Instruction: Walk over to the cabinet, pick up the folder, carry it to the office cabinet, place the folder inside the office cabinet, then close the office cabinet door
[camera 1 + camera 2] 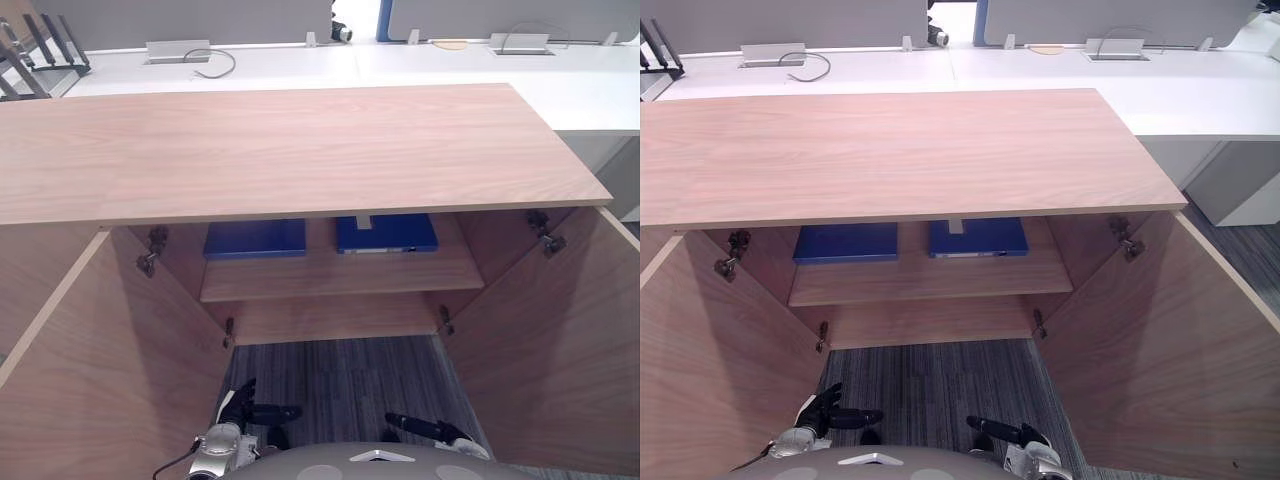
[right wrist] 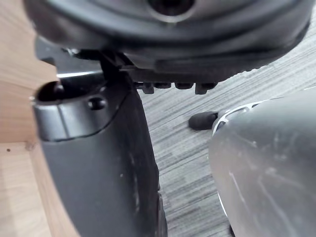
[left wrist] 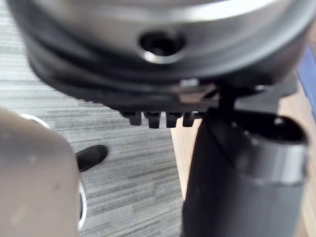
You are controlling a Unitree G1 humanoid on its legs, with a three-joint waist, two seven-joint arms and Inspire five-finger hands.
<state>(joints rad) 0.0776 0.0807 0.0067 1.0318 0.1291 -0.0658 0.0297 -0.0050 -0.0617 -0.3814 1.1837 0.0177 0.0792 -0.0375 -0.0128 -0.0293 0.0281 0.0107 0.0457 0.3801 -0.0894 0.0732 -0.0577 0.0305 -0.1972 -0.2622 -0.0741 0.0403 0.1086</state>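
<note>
Folder (image 1: 386,233) on office cabinet shelf (image 1: 340,278) beside second folder (image 1: 255,238); doors (image 1: 550,350) open, closing remains; left hand (image 1: 240,405), right hand (image 1: 428,429) empty, fingers relaxed straight

An office: long white desks (image 1: 1160,90) with grey divider screens (image 1: 790,20) and cable ports (image 1: 772,53), grey carpet (image 1: 930,385), a wooden storage cabinet (image 1: 890,150).
</note>
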